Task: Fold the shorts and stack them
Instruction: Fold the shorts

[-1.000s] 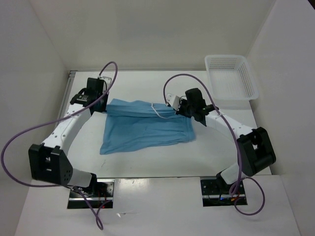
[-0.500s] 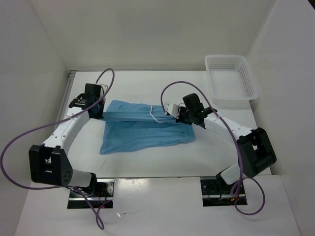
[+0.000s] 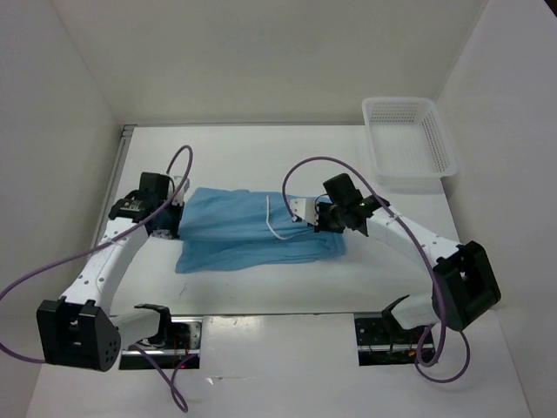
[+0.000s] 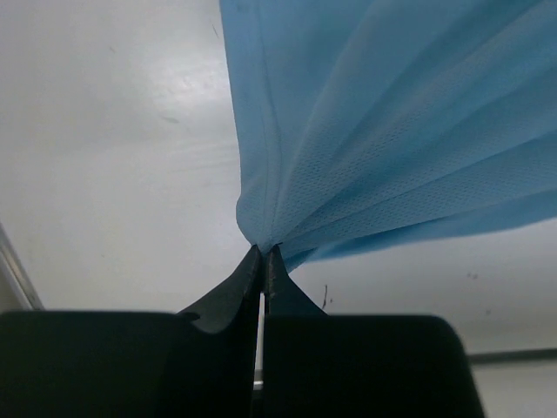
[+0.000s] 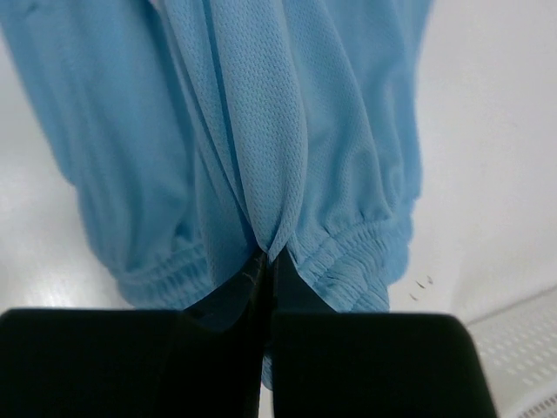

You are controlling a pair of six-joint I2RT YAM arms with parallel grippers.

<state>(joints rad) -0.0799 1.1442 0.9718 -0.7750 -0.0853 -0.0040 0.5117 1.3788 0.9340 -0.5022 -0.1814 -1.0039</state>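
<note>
White walls close off three sides of a white worktop (image 3: 261,157), with the two arm bases bolted at its 6 o'clock edge. The light sky-blue soft fabric shorts (image 3: 252,231) lie spread on the worktop near its middle, a little toward 9 o'clock. They are doubled over: an upper layer runs across from 9 to 3 o'clock, and a lower layer shows beneath it along the 6 o'clock side. A thin white drawstring (image 3: 269,218) curls in a loose loop on top of the fabric, toward the 3 o'clock end.

The white-and-black left arm (image 3: 113,252) reaches to the 9 o'clock edge of the shorts. The left jaws are pressed together with no gap, pinching a corner of the blue cloth (image 4: 392,131), which fans out in pleats from the black fingertips (image 4: 235,296). The right arm (image 3: 409,231) reaches in from 3 o'clock. The right jaws are likewise closed tight on the shorts (image 5: 261,131), nipping a fold of the mesh-textured fabric just beside the gathered elastic waistband (image 5: 339,252), which bunches to either side of the tips.

A white plastic lattice basket (image 3: 370,131) sits at the 2 o'clock corner of the worktop, well apart from the shorts; a bit of its lattice (image 5: 522,357) shows at the 5 o'clock corner of the right wrist view. Purple cables (image 3: 174,161) arch over both arms.
</note>
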